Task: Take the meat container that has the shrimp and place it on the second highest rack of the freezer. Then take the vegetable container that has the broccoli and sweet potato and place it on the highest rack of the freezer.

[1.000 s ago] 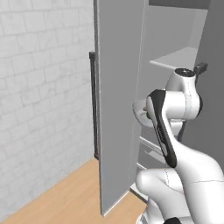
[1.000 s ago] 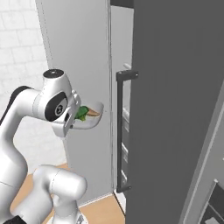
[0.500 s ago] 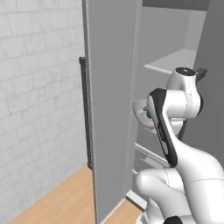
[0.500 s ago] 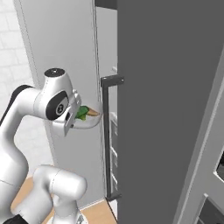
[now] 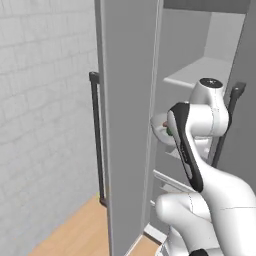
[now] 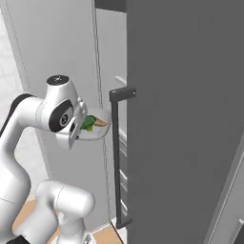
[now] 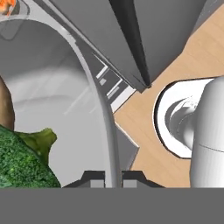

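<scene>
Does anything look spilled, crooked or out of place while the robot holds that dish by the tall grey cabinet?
Nothing stands out. The pincer grips the rim of the vegetable container, which sits level with the broccoli inside. The freezer door stands open.

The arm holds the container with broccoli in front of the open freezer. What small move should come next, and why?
Probably raise the container a little and ease it forward. The gripper has its jaws shut on the rim, with the broccoli inside, and in the left base view the container sits below the highest rack, near the open door. Lifting first should clear that shelf's edge.
</scene>
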